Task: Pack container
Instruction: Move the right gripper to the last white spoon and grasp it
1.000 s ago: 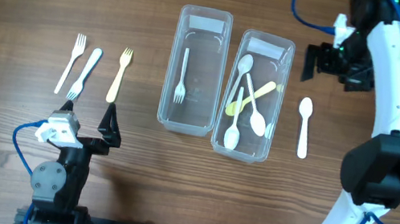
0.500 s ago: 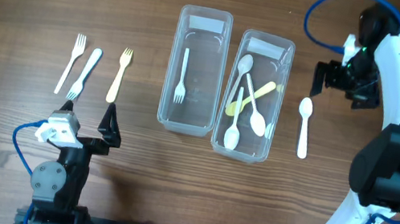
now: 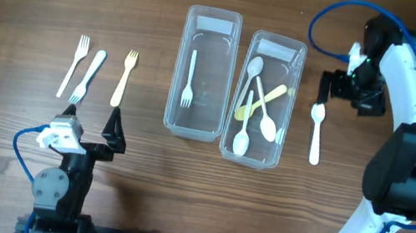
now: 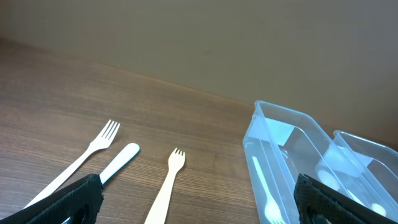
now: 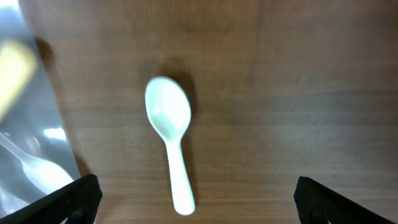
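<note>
Two clear plastic containers stand side by side at the table's middle. The left container (image 3: 202, 73) holds one white fork (image 3: 189, 80). The right container (image 3: 263, 99) holds several white spoons and a yellow one (image 3: 261, 100). A loose white spoon (image 3: 316, 132) lies right of it and shows in the right wrist view (image 5: 169, 137). My right gripper (image 3: 334, 85) is open and empty above that spoon's bowl end. Three forks lie at the left: white (image 3: 73, 65), white (image 3: 88, 76), cream (image 3: 124, 78). My left gripper (image 3: 90, 126) is open and empty, near the front edge.
The left wrist view shows the three forks (image 4: 163, 190) ahead of the fingers and the left container (image 4: 280, 162) to the right. Blue cables run along both arms.
My right arm has moved down towards the loose spoon. The left arm has not moved.
</note>
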Robot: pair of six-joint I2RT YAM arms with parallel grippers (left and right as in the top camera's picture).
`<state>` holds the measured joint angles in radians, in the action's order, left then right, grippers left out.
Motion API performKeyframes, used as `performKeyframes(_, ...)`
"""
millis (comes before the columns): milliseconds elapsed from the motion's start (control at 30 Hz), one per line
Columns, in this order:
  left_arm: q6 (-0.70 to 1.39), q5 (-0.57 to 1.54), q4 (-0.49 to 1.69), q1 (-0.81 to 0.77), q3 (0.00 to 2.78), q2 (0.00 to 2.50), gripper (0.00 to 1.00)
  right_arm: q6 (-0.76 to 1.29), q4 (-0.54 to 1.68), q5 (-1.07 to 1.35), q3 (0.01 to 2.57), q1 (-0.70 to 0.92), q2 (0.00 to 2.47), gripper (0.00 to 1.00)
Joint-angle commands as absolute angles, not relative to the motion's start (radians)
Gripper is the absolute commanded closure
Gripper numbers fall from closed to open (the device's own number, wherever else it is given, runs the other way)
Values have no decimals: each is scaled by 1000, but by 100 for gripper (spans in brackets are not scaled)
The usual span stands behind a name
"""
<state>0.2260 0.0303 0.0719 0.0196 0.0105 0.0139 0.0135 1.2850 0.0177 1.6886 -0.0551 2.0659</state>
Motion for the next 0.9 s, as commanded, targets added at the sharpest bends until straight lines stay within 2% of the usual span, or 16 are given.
performKeyframes(0, 217, 28, 76, 19, 6, 7, 0, 12, 1299, 23, 1666, -36, 2022, 0)
performKeyframes(400, 217, 28, 76, 19, 6, 7, 0, 29, 1158, 70, 1427, -20, 1937, 0)
performKeyframes(867, 217, 28, 76, 19, 6, 7, 0, -80, 1004, 74, 1351, -21, 1940, 0)
